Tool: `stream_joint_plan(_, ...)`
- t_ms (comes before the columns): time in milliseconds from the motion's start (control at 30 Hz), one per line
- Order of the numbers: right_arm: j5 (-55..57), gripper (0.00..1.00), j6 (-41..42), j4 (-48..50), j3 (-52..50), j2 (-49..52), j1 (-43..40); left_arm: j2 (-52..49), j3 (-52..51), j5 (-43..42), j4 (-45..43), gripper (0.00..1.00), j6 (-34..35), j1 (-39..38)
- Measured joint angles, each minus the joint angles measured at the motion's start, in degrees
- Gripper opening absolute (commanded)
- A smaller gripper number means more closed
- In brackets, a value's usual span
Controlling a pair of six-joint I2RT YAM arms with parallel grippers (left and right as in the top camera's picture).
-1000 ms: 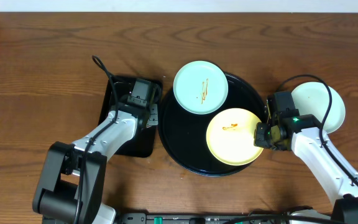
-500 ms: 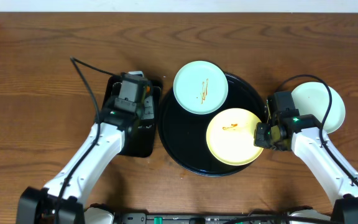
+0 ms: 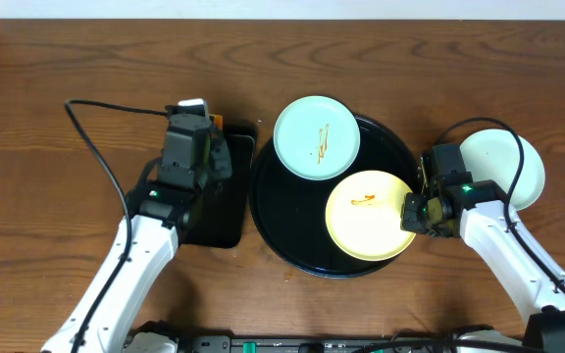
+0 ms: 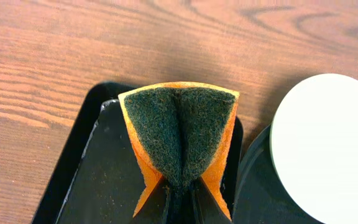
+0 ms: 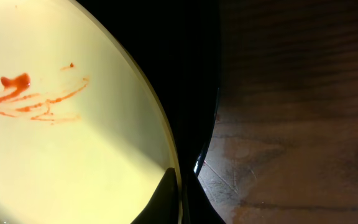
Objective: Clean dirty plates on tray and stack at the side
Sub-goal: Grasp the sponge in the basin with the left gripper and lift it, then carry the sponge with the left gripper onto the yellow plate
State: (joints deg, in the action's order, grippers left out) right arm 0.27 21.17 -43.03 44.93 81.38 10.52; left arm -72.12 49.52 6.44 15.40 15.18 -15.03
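Tray holding mint plate, yellow plate in right claw, sponge in left claw

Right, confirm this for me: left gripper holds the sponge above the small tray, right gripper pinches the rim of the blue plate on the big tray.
Wrong plate. The right gripper pinches the rim of the yellow plate on the big tray, as the right wrist view shows. The left gripper does hold the sponge above the small tray.

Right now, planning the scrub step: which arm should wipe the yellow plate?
Left. The left gripper holds the sponge; the right gripper pinches the rim of the yellow plate, likely steadying it.
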Motion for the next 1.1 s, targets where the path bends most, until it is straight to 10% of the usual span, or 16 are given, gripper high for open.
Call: stream_joint_plan(1100,0.0,0.01,0.0,0.0,0.0,0.0,0.0,3.56,0.0,2.6,-0.9,0.07,-0.02,0.0)
